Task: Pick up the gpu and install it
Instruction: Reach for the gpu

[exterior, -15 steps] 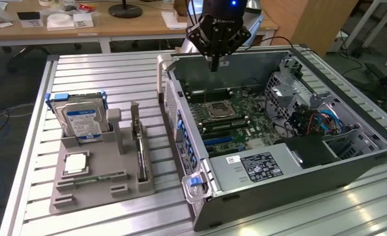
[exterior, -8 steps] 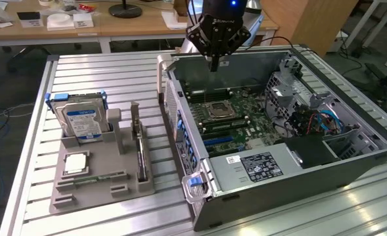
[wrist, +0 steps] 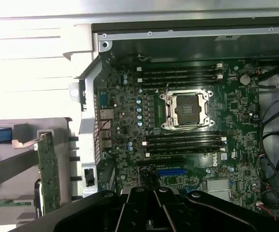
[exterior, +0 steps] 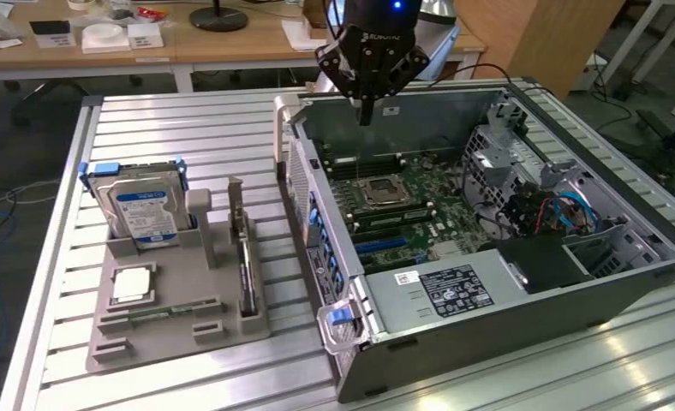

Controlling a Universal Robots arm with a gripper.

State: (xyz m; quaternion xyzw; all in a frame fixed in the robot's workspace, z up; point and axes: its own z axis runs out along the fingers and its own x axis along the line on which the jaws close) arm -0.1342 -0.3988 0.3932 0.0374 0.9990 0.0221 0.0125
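Closed and empty over the case (exterior: 521,330), the hand (exterior: 367,116) hangs well apart from the gpu (exterior: 245,257) standing on edge; a clean pick likely needs a grip squared across its thin edge.

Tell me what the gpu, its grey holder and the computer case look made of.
gpu: green fibreglass-type circuit board, matte, dotted with small components; the bracket at one end looks like bare sheet metal, silvery.
grey holder: probably plastic; uniform matte grey, blocky slots.
computer case: likely painted sheet steel; thin dark walls with a dull sheen.
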